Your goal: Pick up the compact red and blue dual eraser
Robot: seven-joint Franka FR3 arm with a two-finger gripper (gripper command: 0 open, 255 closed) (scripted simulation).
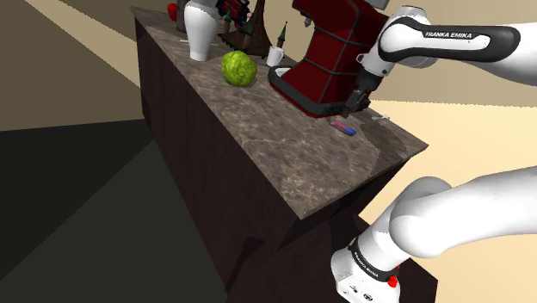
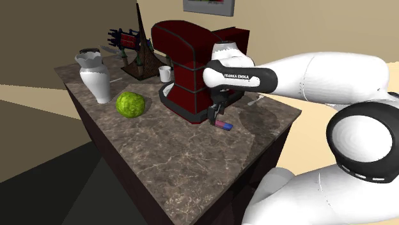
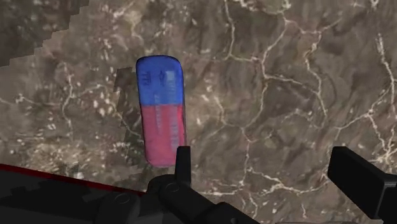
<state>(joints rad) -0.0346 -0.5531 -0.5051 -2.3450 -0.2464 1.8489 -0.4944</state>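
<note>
Wrist view: the gripper [image 3: 267, 177] stands wide open, holding nothing. The eraser [image 3: 162, 111] lies flat on the counter [image 3: 286, 76] just beside the red machine [image 1: 331, 52], its red end by one finger.

Home kitchen, by the look: stone-topped bench [image 1: 284, 163] bearing red coffee machine [image 1: 331, 52], white cup [image 1: 276, 55] at its nine o'clock, vase [image 1: 200, 34], cabbage [image 1: 238, 68]; framed picture [image 2: 208, 6] on wall.

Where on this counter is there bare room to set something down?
The countertop is bare from the green ball and the eraser down to its lower end in the shoulder view. The far end is crowded: white vase, cup, red machine.
</note>
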